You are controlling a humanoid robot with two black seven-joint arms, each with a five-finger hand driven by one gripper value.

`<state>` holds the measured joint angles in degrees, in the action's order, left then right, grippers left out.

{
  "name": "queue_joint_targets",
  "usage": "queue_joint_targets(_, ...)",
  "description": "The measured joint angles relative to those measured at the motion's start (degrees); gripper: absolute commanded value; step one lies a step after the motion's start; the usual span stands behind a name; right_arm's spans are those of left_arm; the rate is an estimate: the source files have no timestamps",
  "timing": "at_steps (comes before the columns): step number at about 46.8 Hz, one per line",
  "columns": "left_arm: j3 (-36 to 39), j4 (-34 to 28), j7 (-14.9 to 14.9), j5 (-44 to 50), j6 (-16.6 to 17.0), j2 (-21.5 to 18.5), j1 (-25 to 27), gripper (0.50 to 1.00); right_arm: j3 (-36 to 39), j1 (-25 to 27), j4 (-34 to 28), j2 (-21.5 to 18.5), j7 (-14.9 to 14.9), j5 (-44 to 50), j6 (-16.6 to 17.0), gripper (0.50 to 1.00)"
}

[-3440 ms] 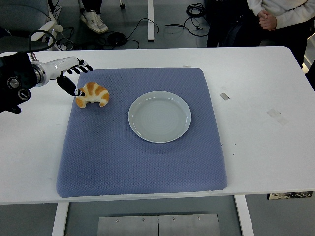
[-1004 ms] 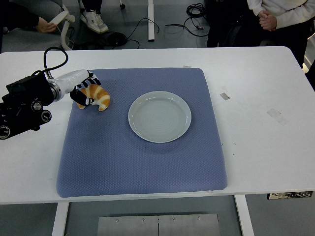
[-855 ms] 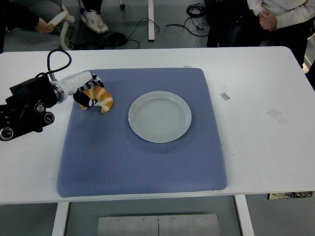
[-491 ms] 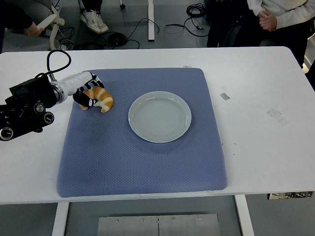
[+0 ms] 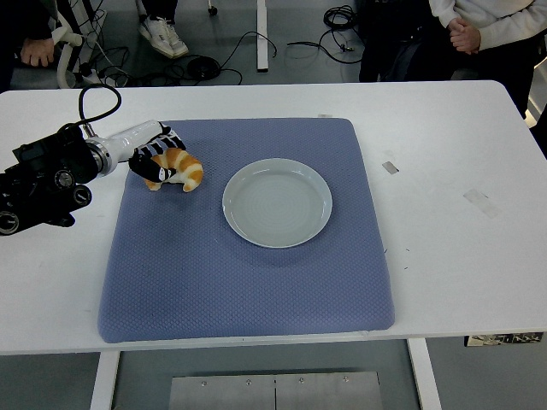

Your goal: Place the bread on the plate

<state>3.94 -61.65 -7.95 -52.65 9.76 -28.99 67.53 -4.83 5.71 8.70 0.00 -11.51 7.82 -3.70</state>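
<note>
- The left hand (image 5: 152, 151) is clenched around the bread (image 5: 174, 168), a croissant, at the left part of the blue mat (image 5: 248, 282).
- Since half a second ago the bread has shifted slightly up and toward the plate (image 5: 277, 202); it seems lifted just off the mat, though the view hardly shows a gap.
- So the grasp appears secure and the carry is starting; the bread remains apart from the plate, to its left.
- The right arm is out of view.

A blue mat (image 5: 248, 282) covers the middle of the white table (image 5: 461, 256). Beyond the table's far edge, black cables (image 5: 256, 47) trail over the floor. A person (image 5: 491, 34) stands past its far right corner, hands clasped.
</note>
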Motion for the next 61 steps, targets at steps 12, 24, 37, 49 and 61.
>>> queue_joint_targets(12,-0.08,-0.01,0.92,1.86,-1.04,-0.02,1.38,0.514,0.00,-0.03,0.00,0.00,-0.01,0.00,0.02,1.000)
queue_joint_targets(24,-0.09,-0.05,0.58,2.80,-1.40,0.00,3.91,0.522,0.00,-0.02,0.00,0.00,0.00,0.00,0.02,1.000)
queue_joint_targets(37,-0.08,-0.57,-0.01,4.49,-1.93,2.64,7.69,0.533,0.00,-0.02,0.00,0.00,-0.01,0.00,0.02,1.000)
queue_joint_targets(49,-1.21,-2.24,-1.23,3.64,-2.03,6.41,8.75,0.542,0.00,0.00,0.00,0.00,-0.01,0.00,0.01,1.000)
queue_joint_targets(61,-1.23,-4.00,-1.91,1.43,-1.89,8.55,8.83,0.560,0.00,-0.02,0.00,0.00,0.00,0.00,0.01,1.000)
